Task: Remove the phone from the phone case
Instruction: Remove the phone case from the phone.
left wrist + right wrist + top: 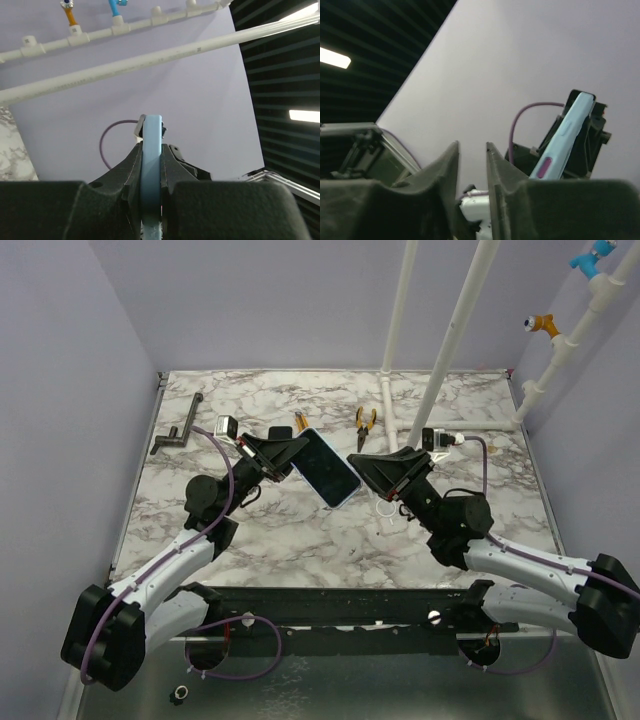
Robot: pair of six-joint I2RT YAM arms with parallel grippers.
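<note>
The left claw [151, 162] is pinched narrow on the edge of the light-blue phone case [151, 132]. It grips the case's far-left end, so the phone [326, 466] hangs in the air above the middle of the marble desk [300, 540], dark screen up, tilting down toward the near right. The right claw [472, 148] is drawn almost closed with nothing between its fingers. From above it sits just beside the phone's near-right end, and whether it touches I cannot tell. The case looks like soft, rubbery plastic that should flex and peel back at its lip, while the phone inside is stiff, smooth and glass-faced, likely to slip and to crack if dropped. The soundest hold is probably the case's rim at a corner, with a push on the phone's back. Pliers [366, 420] lie toward the far side of the desk.
</note>
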